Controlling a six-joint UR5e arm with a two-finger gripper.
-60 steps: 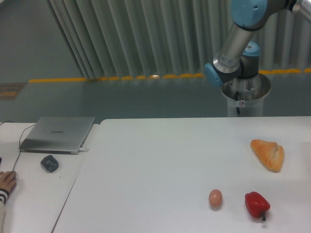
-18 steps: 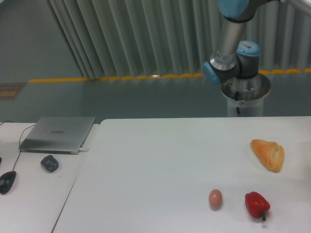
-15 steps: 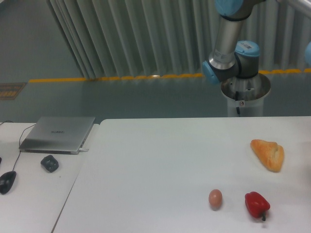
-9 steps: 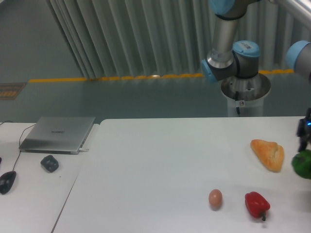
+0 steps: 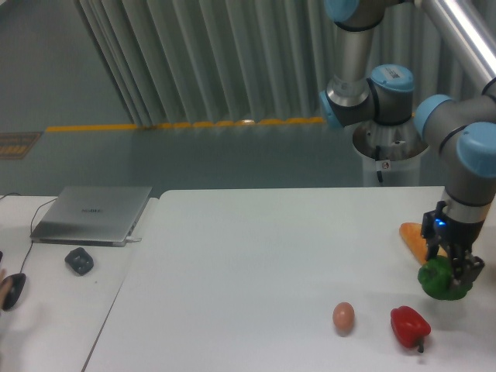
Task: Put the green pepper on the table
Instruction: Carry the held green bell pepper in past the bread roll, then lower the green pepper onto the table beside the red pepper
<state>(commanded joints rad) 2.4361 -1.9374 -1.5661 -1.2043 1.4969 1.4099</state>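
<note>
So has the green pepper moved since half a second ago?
Yes. The green pepper, held in the hand, has shifted left, from the frame's right edge to overlap the bread.

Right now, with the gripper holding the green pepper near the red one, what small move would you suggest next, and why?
Probably lower further, then open: the gripper is shut on the green pepper, which seems to hang well above the table, between the bread and red pepper.

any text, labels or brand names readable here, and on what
Laptop lid: a small logo mark, too blurred to read.
Robot base pedestal: a small red and white sticker, too small to read.
Claw wrist: only a blue light, no text.
No readable words anywhere else.
</note>
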